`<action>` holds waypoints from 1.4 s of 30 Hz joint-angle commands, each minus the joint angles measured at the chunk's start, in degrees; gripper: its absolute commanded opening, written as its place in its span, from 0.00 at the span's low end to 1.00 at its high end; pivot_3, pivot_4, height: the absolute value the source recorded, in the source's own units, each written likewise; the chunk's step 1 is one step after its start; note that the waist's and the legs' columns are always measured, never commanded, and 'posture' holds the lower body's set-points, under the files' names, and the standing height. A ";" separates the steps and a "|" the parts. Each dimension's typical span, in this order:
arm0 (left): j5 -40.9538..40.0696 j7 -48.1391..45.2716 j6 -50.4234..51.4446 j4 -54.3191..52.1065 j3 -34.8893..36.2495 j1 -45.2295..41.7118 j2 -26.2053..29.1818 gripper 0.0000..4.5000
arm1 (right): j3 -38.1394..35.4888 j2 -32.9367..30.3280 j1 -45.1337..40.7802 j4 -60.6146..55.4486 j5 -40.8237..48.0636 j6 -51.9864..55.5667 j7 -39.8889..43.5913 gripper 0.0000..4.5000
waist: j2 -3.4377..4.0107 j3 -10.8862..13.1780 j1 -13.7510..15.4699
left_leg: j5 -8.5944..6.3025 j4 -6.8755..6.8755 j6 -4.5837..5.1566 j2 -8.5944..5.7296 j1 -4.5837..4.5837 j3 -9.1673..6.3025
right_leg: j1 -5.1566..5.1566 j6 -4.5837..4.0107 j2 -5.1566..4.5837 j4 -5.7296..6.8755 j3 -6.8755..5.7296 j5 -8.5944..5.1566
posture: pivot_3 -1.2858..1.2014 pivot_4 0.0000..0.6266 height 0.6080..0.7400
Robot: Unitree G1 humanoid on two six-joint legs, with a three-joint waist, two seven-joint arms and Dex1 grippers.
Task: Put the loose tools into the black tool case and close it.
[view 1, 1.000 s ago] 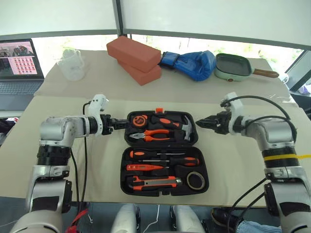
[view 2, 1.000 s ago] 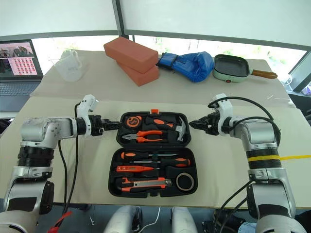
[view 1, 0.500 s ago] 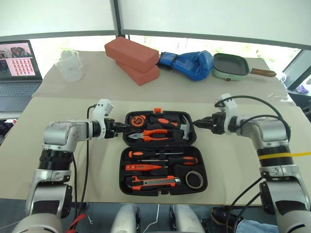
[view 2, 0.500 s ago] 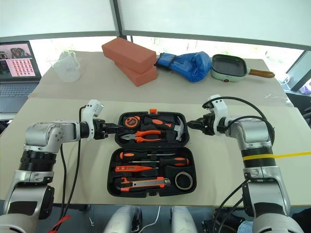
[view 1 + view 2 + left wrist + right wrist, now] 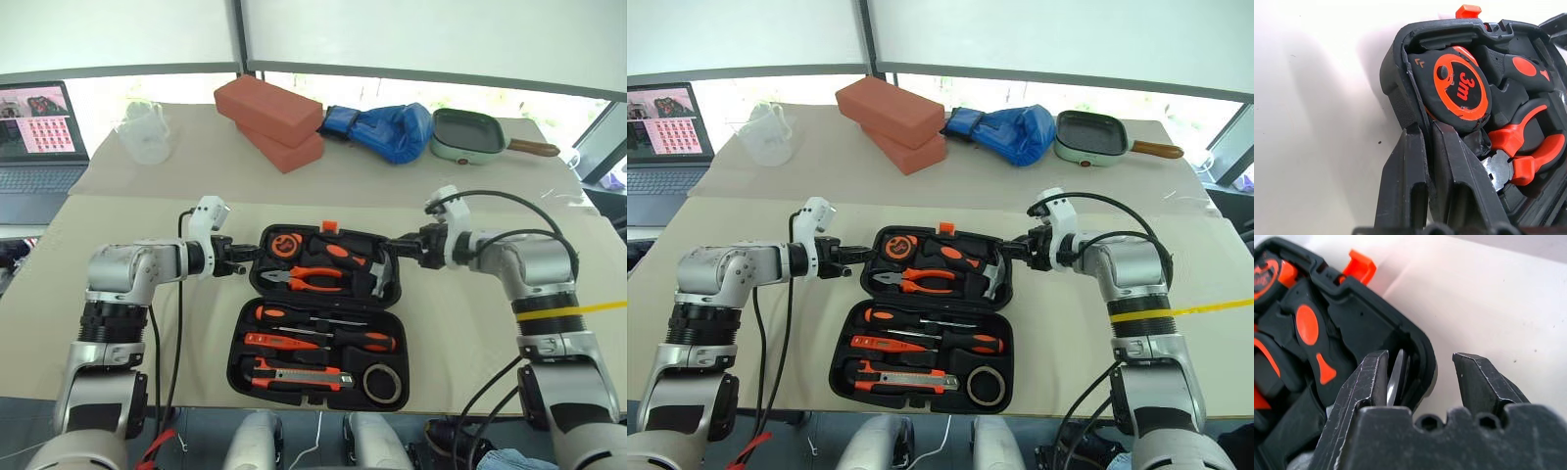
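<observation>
Up close, left claw [image 5: 1425, 161] pinches black tool case [image 5: 1400, 98] rim.

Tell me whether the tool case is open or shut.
Open. The black tool case shows screwdrivers in one half and pliers in the other, lid raised slightly.

Beige table [image 5: 470, 333] up front, carrying an open black tool case [image 5: 323, 318] near the front edge. Behind it, a second cloth-covered table [image 5: 196, 166], with two red bricks [image 5: 269, 117] stacked, a blue boxing glove [image 5: 387, 129], a green pan [image 5: 470, 135], a clear measuring jug [image 5: 145, 132]. Laptop [image 5: 37, 132] off at far left.
</observation>
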 commanded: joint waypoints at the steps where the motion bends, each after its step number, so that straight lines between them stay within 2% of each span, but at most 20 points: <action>1: 1.14 1.07 0.12 -0.41 -0.34 0.53 0.76 0.00 | -4.57 -2.84 1.21 -6.54 2.76 5.93 -1.15 0.56 | 0.00 0.00 0.04 | 0.00 0.00 0.00 0.00 0.00 0.00 | 0.00 0.00 0.00 0.00 0.00 0.00 | 0.52 0.24 0.99; 7: 0.96 1.48 0.24 -0.98 -0.34 0.92 0.70 0.00 | -6.38 -2.97 6.48 -14.85 5.68 11.38 -3.00 0.56 | 0.01 -0.01 -0.09 | 0.00 0.00 0.00 0.04 0.03 -0.01 | 0.02 0.00 0.03 0.00 0.01 0.00 | 0.52 0.24 0.99; 16: 0.93 1.40 0.02 -1.14 -0.56 0.95 0.84 0.00 | -6.12 -0.10 9.83 -17.95 7.03 12.72 -6.34 0.56 | 0.01 -0.01 -0.08 | 0.00 0.00 0.00 0.02 0.02 -0.01 | 0.02 0.00 0.03 -0.01 0.02 0.00 | 0.52 0.24 0.99; 19: 0.83 1.51 0.09 -1.17 -0.37 0.77 0.79 0.00 | -6.05 -0.41 10.06 -17.52 6.73 12.09 -6.60 0.41 | 0.01 -0.01 -0.08 | 0.00 0.00 0.00 0.02 0.03 -0.01 | 0.02 0.00 0.03 -0.02 0.02 0.00 | 0.52 0.24 0.99; 24: 0.84 1.60 -0.13 -1.37 -0.34 0.93 0.74 0.00 | -6.41 -1.80 9.22 -17.03 7.00 11.44 -6.04 0.04 | 0.01 -0.01 -0.04 | 0.00 0.00 0.00 0.02 0.04 -0.02 | 0.04 0.00 0.04 -0.02 0.01 0.00 | 0.52 0.24 0.99; 25: 0.83 1.61 -0.15 -1.39 -0.34 0.95 0.74 0.00 | -6.38 -1.98 9.12 -17.03 7.07 11.35 -5.98 0.01 | 0.01 -0.01 -0.03 | 0.00 0.00 0.00 0.02 0.04 -0.02 | 0.05 0.00 0.04 -0.03 0.01 0.00 | 0.52 0.24 0.99; 33: 0.34 1.34 -2.58 -2.62 0.65 0.70 0.16 0.00 | -4.91 -2.08 7.15 -17.19 6.80 8.76 -5.29 0.00 | 0.01 0.00 -0.03 | 0.00 0.01 0.00 0.01 0.02 -0.01 | 0.04 0.00 0.03 -0.04 0.01 0.00 | 0.52 0.24 0.99; 42: -0.35 3.21 -14.23 -7.45 4.55 -4.27 -4.40 0.00 | -5.51 1.97 -1.13 -13.32 1.51 -5.83 -9.30 0.00 | 0.02 0.08 0.22 | 0.02 0.05 -0.01 -0.01 -0.17 -0.02 | -0.12 0.02 0.00 -0.04 0.01 0.02 | 0.52 0.24 0.99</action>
